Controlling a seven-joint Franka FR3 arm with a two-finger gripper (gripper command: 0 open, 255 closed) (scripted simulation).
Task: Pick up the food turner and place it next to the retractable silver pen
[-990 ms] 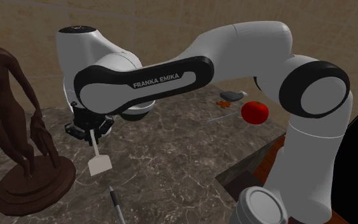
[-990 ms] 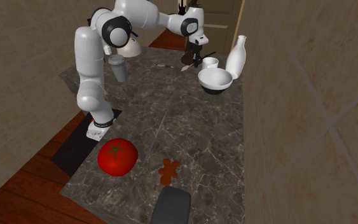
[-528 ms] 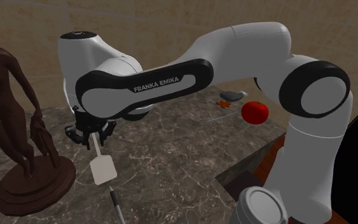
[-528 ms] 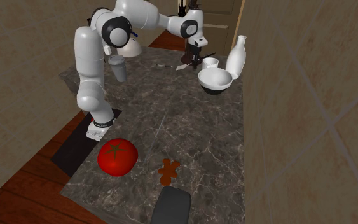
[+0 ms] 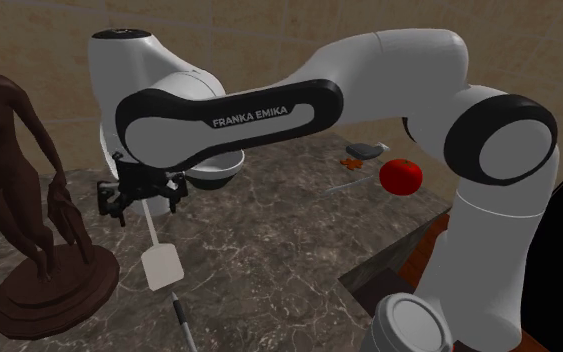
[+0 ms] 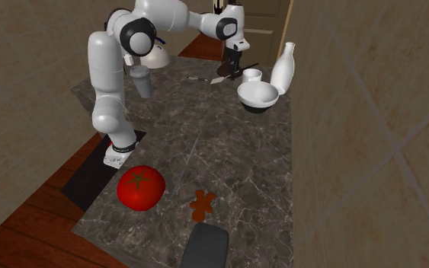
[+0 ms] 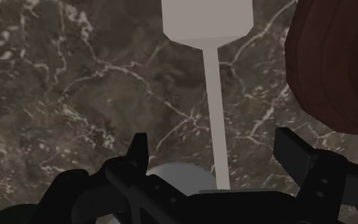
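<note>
Plainly, the round white bowl point(image 6: 257, 94) near the dark marble bench's point(image 6: 228, 148) far end was too small to read inside, and one white lidded cup point(image 5: 413, 326) hid its contents. One pale flat-bladed food turner point(image 5: 158, 266) lay near that end. Its thin handle ran between the black gripper's point(image 5: 140, 198) spread fingers point(image 7: 138, 151), untouched. One silver retractable pen point(image 5: 181, 322), just beside the blade, was cut off.
</note>
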